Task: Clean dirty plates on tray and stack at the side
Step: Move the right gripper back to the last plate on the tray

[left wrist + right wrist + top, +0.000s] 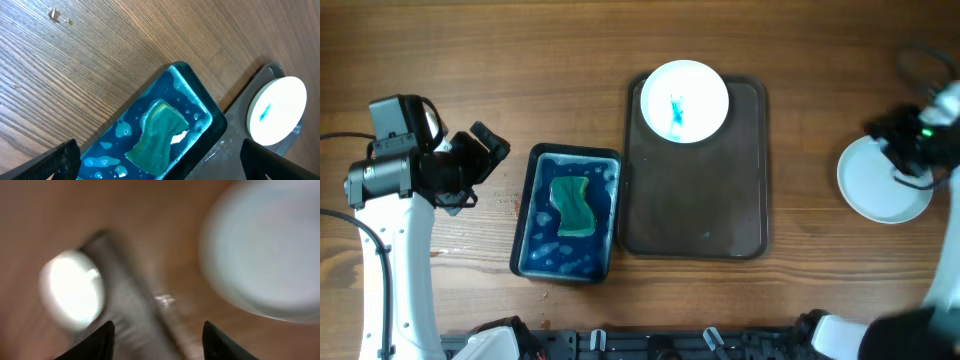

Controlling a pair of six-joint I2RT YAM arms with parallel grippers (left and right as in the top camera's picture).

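Note:
One plate (684, 100) with a turquoise smear sits at the far end of the dark brown tray (695, 215). It shows again in the left wrist view as the plate (277, 110) and, blurred, in the right wrist view as the plate (72, 290). A plain white plate (880, 185) lies on the table to the right of the tray, also in the right wrist view (265, 245). My right gripper (887, 133) hovers over its far edge, open (158, 325), nothing between the fingers. My left gripper (485, 150) stands open (159, 150) left of the basin, holding nothing.
A black basin (530, 215) of blue water stands just left of the tray, with a green sponge (573, 204) lying in it. The sponge (160, 135) and the basin (200, 95) take up the lower middle of the left wrist view. Bare wood surrounds everything.

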